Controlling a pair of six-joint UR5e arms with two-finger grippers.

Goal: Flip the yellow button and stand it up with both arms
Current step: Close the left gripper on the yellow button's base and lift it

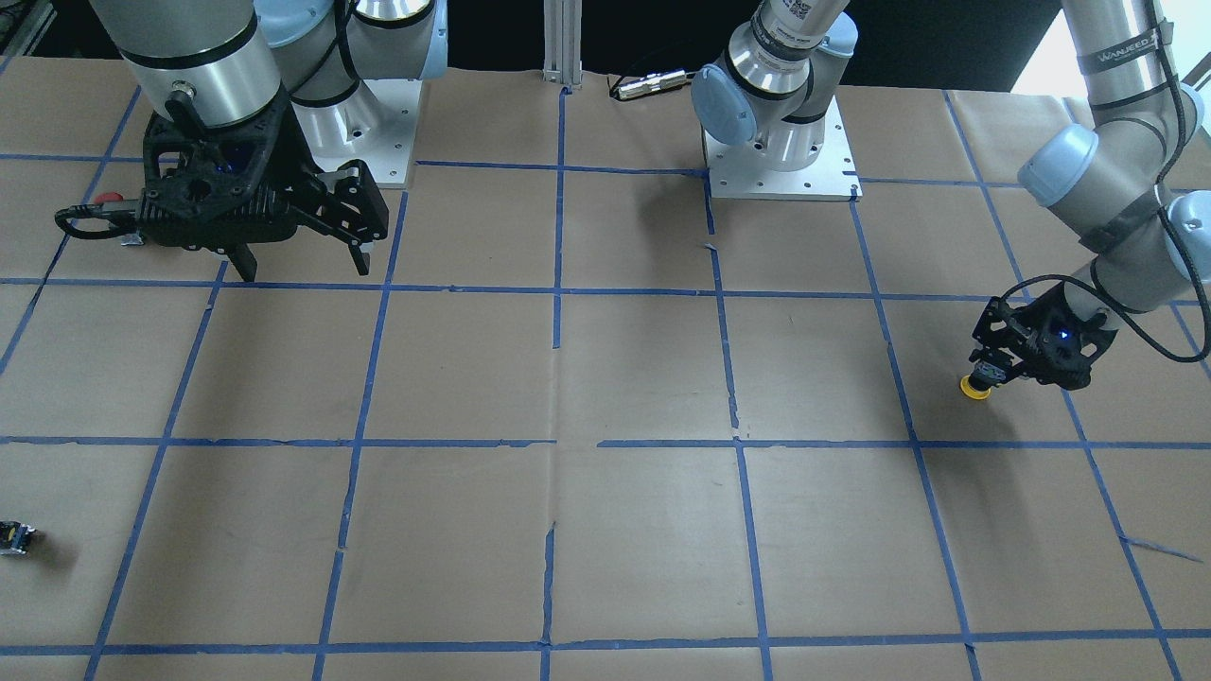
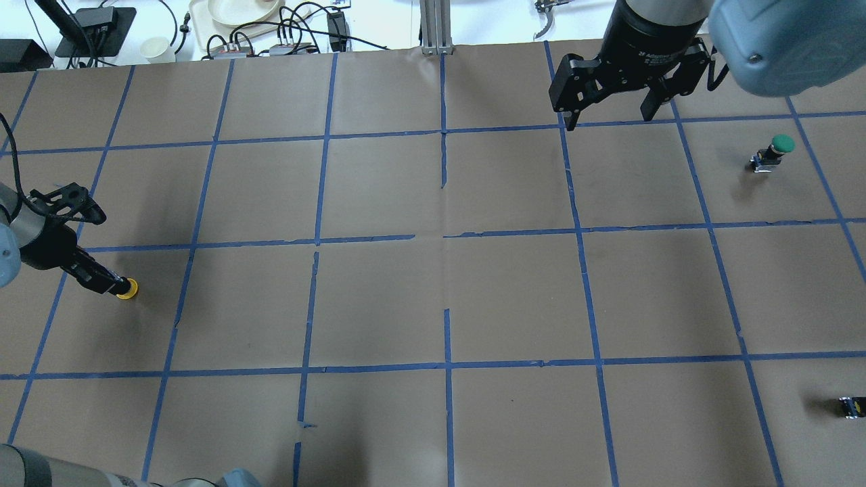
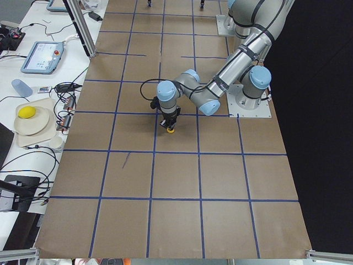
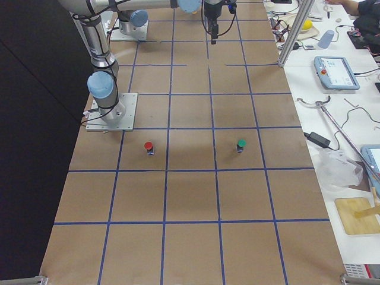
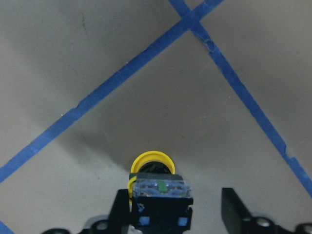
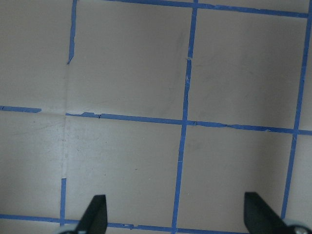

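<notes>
The yellow button (image 5: pixel 152 161) is cap-down at the paper with its black body pointing up. It sits between the fingers of my left gripper (image 5: pixel 176 200). The body lies against one finger (image 5: pixel 119 209), and a clear gap separates it from the other finger (image 5: pixel 234 204), so the gripper is open. The button also shows in the overhead view (image 2: pixel 127 289) and in the front view (image 1: pixel 975 387), at the tip of the left gripper (image 1: pixel 989 374). My right gripper (image 2: pixel 612 118) hangs open and empty high over the far side of the table; its fingers (image 6: pixel 97 212) are wide apart.
A green-capped button (image 2: pixel 778 145) stands at the right. A red-capped button (image 4: pixel 148 146) stands near the right arm's base. A tiny dark part with a yellow spot (image 2: pixel 851 406) lies near the right edge. Brown paper with a blue tape grid (image 2: pixel 446 237) covers the table.
</notes>
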